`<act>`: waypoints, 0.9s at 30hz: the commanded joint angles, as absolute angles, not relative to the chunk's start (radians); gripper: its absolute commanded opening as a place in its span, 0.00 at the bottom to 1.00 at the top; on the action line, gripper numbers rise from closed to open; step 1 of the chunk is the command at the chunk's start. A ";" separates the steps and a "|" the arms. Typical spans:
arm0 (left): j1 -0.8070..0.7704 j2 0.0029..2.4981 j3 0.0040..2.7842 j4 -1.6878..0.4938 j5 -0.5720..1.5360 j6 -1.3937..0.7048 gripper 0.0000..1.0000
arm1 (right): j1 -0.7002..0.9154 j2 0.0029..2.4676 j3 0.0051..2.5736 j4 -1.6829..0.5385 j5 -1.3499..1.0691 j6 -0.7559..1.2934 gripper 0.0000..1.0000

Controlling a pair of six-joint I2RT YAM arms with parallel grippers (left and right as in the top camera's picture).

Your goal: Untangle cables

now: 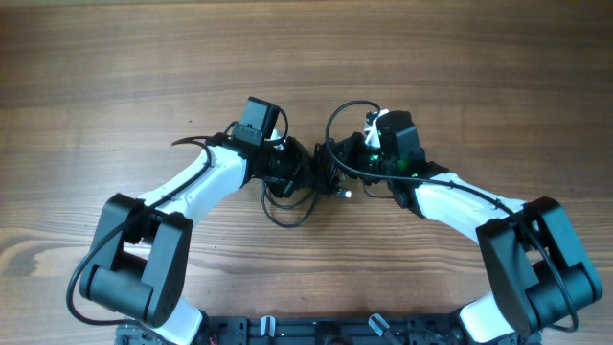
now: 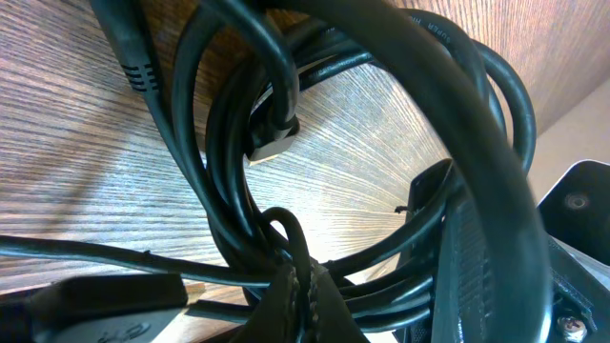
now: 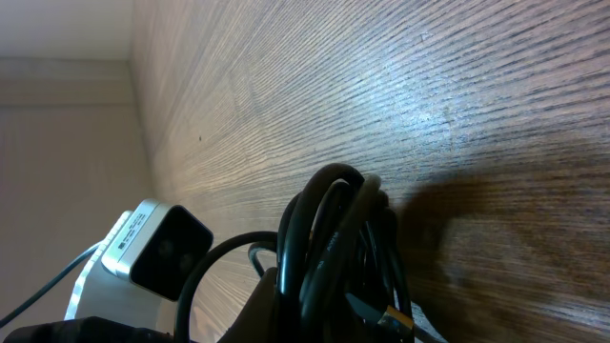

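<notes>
Cables (image 1: 308,184) bunched in a knot at table (image 1: 115,77) centre
Left gripper (image 1: 292,172) and right gripper (image 1: 333,174) meet at bundle; jaws of both closed

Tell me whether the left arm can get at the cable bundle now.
Probably yes: the left gripper is at the cable bundle, whose loops fill its wrist view; nothing lies between, though the right gripper crowds the other side.

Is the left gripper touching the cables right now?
Touching. Left wrist view: the cables press against and loop over a finger of the left gripper.
</notes>
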State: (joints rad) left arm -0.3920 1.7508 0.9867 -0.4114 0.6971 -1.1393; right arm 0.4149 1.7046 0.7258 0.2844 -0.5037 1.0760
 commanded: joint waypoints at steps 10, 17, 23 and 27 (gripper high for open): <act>-0.296 1.760 0.999 -0.289 1.144 -1.077 0.04 | 0.420 1.711 0.733 0.276 -0.481 1.021 0.04; -0.237 1.760 0.999 -0.250 1.236 -1.077 0.04 | 0.420 1.711 0.733 0.222 -0.435 1.019 0.04; -0.181 1.760 0.999 -0.250 1.327 -1.050 0.04 | 0.420 1.711 0.731 0.191 -0.393 0.991 0.04; -0.144 1.760 0.999 -0.250 1.374 -1.046 0.04 | 0.420 1.711 0.731 0.140 -0.313 0.993 0.04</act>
State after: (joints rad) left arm -0.1928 1.7844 0.9714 -0.2783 1.1606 -1.0725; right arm 0.4141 1.6882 0.7681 0.2077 -0.4480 1.0649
